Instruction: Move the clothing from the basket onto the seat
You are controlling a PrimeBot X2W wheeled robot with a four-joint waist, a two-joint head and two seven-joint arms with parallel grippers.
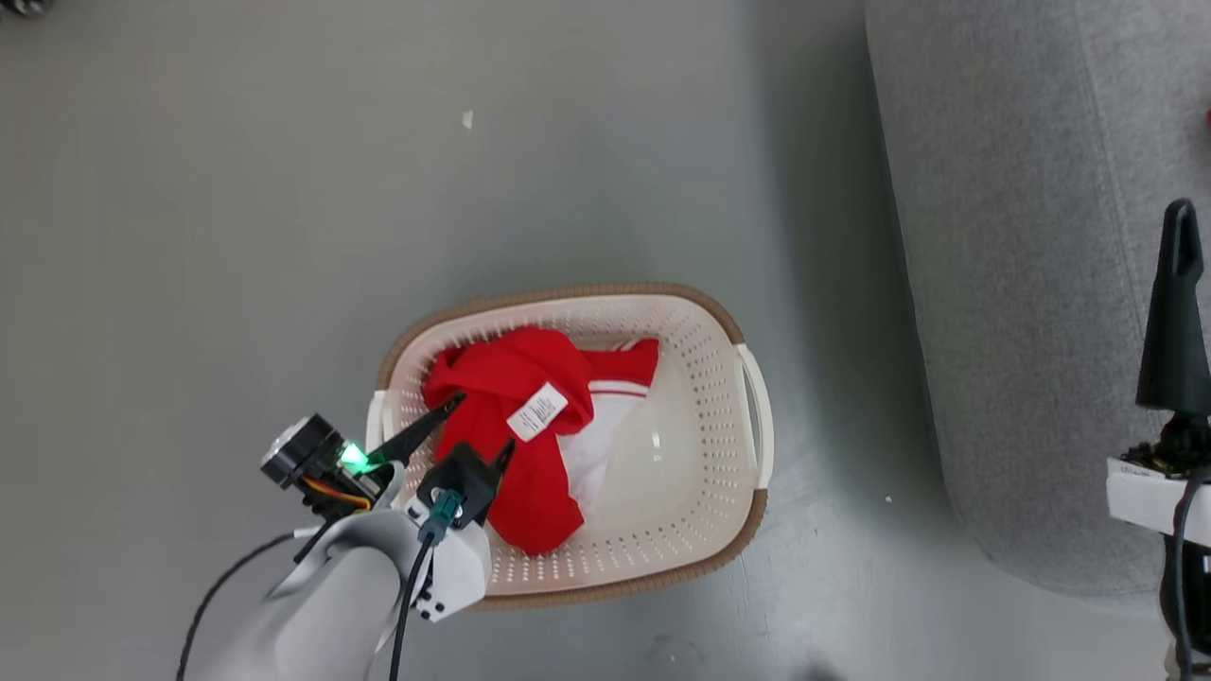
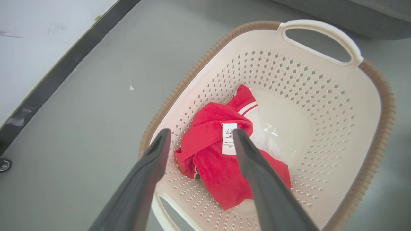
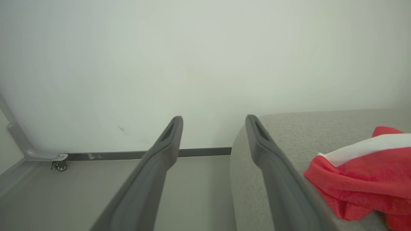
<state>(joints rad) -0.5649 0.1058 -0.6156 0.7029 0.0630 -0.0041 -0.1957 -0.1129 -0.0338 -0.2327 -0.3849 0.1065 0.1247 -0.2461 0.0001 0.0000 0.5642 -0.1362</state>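
Two red garments were in sight. One red garment with white trim lay crumpled inside the cream laundry basket, on the left half of its bottom as the head view showed it and up against the perforated left wall. Its white sewn-in label faced up, and the right half of the basket's bottom was bare. The basket stood on the grey floor, near the foot of the light-grey sofa but apart from it. The left gripper hung over the basket's left rim with its fingers spread wide and holding nothing. The tips pointed down at the garment, one on each side of the label in the left wrist view, and whether they touched the cloth could not be told. The right gripper was held over the sofa's seat, its fingers likewise parted and empty, pointing toward a pale wall with a dark baseboard. The other red garment, with a white band across it, lay on the seat just beside the right gripper's finger, near the seat's rounded front edge. A small white scrap lay on the floor well away from the basket, and a small caster stood at the foot of the wall.
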